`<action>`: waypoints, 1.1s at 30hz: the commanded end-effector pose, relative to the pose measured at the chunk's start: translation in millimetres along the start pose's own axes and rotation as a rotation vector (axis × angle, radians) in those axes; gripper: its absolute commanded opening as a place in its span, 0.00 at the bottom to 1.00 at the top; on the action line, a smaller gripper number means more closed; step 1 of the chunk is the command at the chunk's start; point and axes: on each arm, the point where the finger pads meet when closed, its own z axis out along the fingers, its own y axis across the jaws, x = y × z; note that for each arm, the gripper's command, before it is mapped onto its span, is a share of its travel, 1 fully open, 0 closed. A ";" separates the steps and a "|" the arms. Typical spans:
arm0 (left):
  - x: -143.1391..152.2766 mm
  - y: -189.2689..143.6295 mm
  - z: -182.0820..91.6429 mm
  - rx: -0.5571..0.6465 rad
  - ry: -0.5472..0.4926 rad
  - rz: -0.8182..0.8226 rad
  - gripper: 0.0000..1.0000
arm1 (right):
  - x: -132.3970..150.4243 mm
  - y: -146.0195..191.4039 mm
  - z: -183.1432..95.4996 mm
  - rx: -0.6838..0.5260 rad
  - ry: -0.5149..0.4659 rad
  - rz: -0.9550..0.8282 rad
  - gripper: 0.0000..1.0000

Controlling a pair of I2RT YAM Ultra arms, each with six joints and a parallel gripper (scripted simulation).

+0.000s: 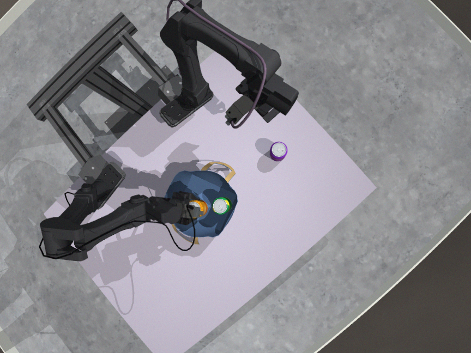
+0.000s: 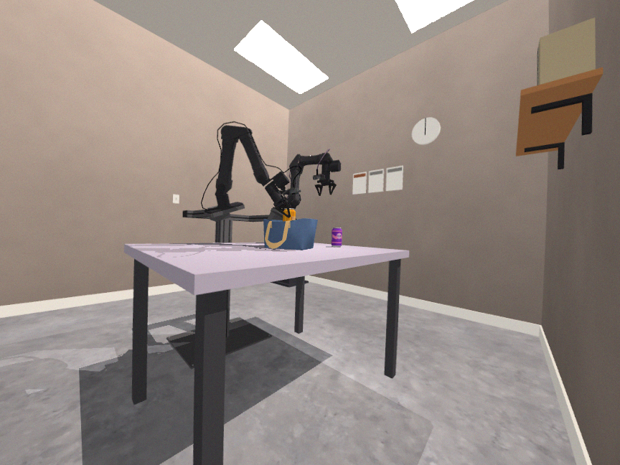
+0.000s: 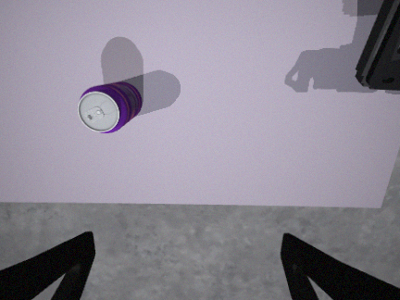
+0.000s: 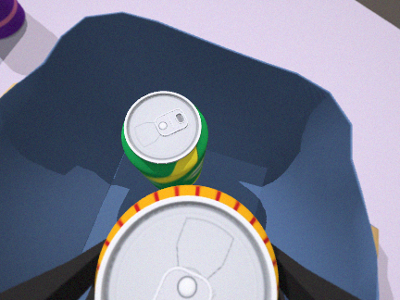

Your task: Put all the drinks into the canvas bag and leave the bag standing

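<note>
The blue canvas bag (image 1: 203, 178) (image 2: 300, 235) (image 4: 60, 116) stands on the table with its walls up. A green can (image 1: 219, 206) (image 4: 162, 134) stands inside it. My right gripper (image 2: 288, 213) (image 4: 189, 246) is shut on an orange can (image 1: 196, 208) (image 2: 290, 217) (image 4: 185, 245), upright at the bag's mouth, its lower part behind the wall in the exterior view. A purple can (image 1: 278, 151) (image 2: 336, 237) (image 3: 108, 111) (image 4: 6, 18) stands on the table outside the bag. My left gripper (image 2: 324, 193) (image 3: 188, 243) is open and empty, high above the table.
Tan handles (image 1: 230, 174) (image 2: 274, 245) hang outside the bag on both sides. The black frame (image 1: 82, 64) stands behind the arms' bases. The purple can stands beyond one handle. The table edge (image 3: 222, 204) shows in the left wrist view.
</note>
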 end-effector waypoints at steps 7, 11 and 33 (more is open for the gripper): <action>-1.8 0.2 -6.4 -0.016 -0.012 0.009 1.00 | -37.6 1.6 1.7 -0.004 -0.141 0.015 0.70; -1.8 0.2 -6.4 -0.016 -0.012 0.009 1.00 | -7.9 -1.3 11.2 -0.002 -0.087 0.015 0.70; -1.8 0.2 -6.4 -0.016 -0.012 0.009 1.00 | -7.9 -4.4 31.9 0.003 -0.117 0.023 0.70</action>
